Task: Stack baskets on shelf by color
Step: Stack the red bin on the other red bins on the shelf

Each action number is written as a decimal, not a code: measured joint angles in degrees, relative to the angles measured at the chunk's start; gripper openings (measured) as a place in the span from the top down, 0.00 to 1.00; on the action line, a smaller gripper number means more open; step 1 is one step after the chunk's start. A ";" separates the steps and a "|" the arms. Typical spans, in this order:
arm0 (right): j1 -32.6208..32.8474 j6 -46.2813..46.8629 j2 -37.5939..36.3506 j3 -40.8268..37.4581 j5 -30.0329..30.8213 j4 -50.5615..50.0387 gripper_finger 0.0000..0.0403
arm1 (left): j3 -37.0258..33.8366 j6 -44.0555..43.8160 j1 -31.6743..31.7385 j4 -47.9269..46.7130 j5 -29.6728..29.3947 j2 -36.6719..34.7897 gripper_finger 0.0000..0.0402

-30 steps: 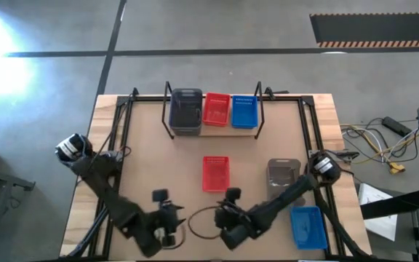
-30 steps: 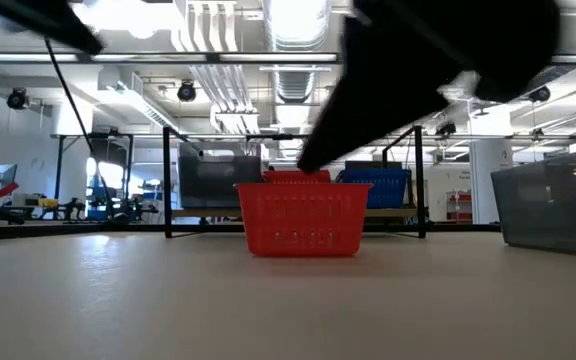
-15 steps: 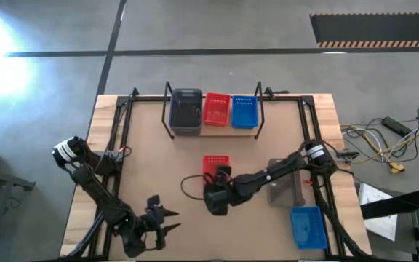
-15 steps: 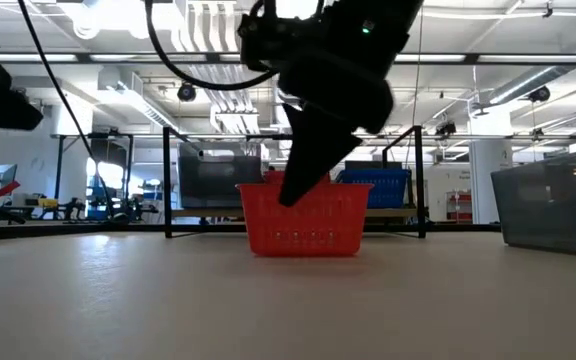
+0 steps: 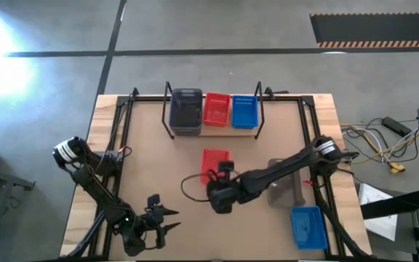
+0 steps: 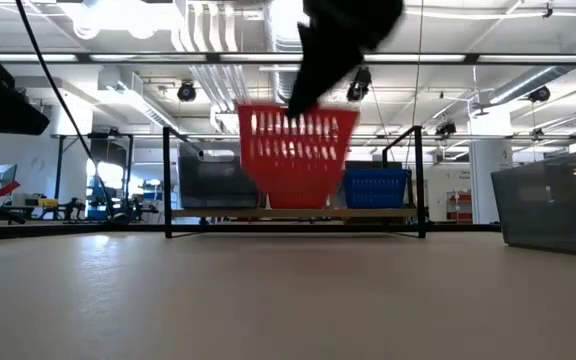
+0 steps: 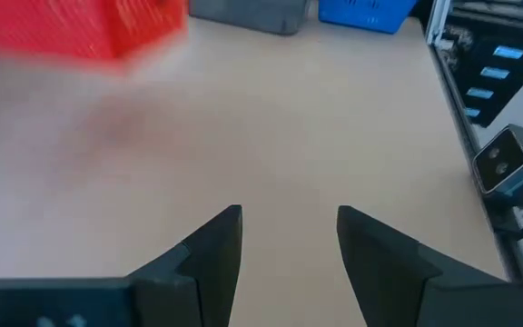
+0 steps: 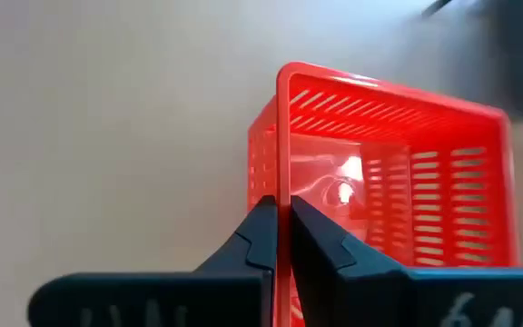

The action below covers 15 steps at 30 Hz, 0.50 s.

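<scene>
My right gripper (image 5: 219,175) (image 8: 284,218) is shut on a red basket (image 5: 213,160) (image 6: 298,155) that hangs above the table's middle. The shelf (image 5: 228,131) (image 6: 218,214) stands at the far edge; on it sit a dark grey basket (image 5: 186,110), a red basket (image 5: 217,109) and a blue basket (image 5: 244,111). Another grey basket (image 5: 282,173) rests on the table at the right, partly under my right arm. A blue basket (image 5: 308,225) rests near the right front corner. My left gripper (image 5: 170,221) (image 7: 289,245) waits open near the front left. My right gripper pinches the red basket's near end wall at its rim (image 8: 282,186), one finger (image 8: 260,238) outside and the other (image 8: 316,241) inside. The fingers come from the near side, slanting down. The basket hangs clear of the table, slightly tilted, its open side up.
Bare wooden tabletop (image 5: 151,167) spreads between the shelf and the front edge. Black frame rails (image 5: 122,131) run along the table's left and right sides. A loose cable (image 5: 191,182) loops beside my right gripper.
My right gripper has gone from the near edge toward the red basket, shut on its near wall and lifted it clear of the table; the basket has risen and tipped a little. My left gripper has drawn back toward the near left corner and stayed open.
</scene>
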 joint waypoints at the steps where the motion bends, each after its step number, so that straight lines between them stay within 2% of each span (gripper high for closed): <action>1: -0.44 -1.09 -1.32 0.82 1.44 -0.49 0.97 | 0.00 0.04 0.00 -0.17 0.00 0.14 0.59; 5: -4.36 -9.07 -6.94 3.24 6.54 -0.45 0.97 | 0.00 0.00 0.04 -0.01 -0.01 0.74 0.59; 8: -10.32 -14.33 -9.80 4.05 8.25 0.35 0.98 | 0.05 -0.09 0.04 -0.05 0.00 1.23 0.59; 11: -17.75 -18.83 -10.45 4.03 7.30 1.87 0.98 | 0.13 -0.11 0.04 -0.05 0.00 1.51 0.59; 15: -26.71 -23.56 -9.28 3.16 2.37 3.96 0.98 | 0.13 -0.13 0.07 -0.04 0.02 1.51 0.59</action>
